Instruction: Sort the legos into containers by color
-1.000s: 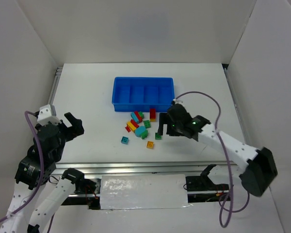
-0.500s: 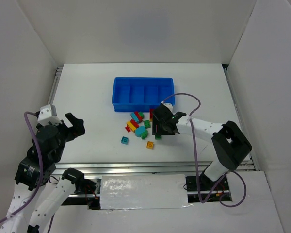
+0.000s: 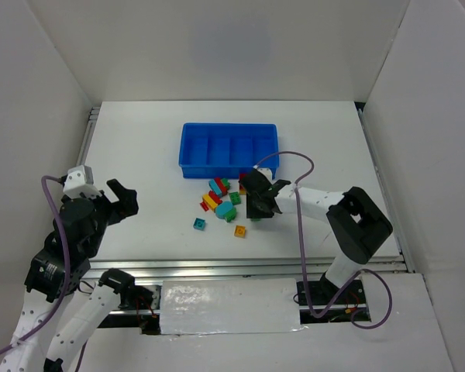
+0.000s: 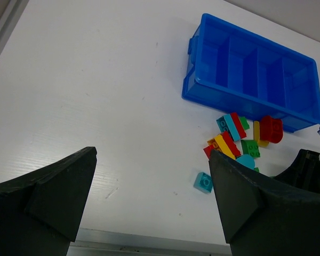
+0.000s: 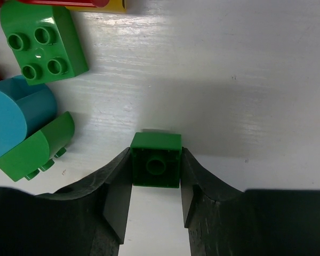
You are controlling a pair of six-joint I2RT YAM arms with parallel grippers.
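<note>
The legos lie in a loose pile point(image 3: 221, 198) just in front of the containers, a blue tray point(image 3: 187, 159) of side-by-side compartments that look empty. My right gripper point(image 5: 156, 160) is down at the pile's right edge, shut on a small green square brick point(image 5: 156, 166), with a finger against each side; the brick sits on the table. Close by are a green four-stud brick point(image 5: 42, 48), a round teal piece point(image 5: 13, 120) and a curved green piece point(image 5: 37, 152). My left gripper point(image 4: 152, 160) hangs open and empty at the left, far from the pile.
A teal square brick point(image 4: 203, 182) and a yellow brick point(image 3: 239, 231) lie apart, nearer the table's front edge. The metal rail point(image 3: 217, 270) runs along that edge. White walls enclose the table on three sides. The right arm's cable point(image 3: 302, 232) loops over the table.
The right gripper slid left over the green square brick and its jaws closed from wide open onto it. The right arm's elbow swung inward. The left arm barely moved.
</note>
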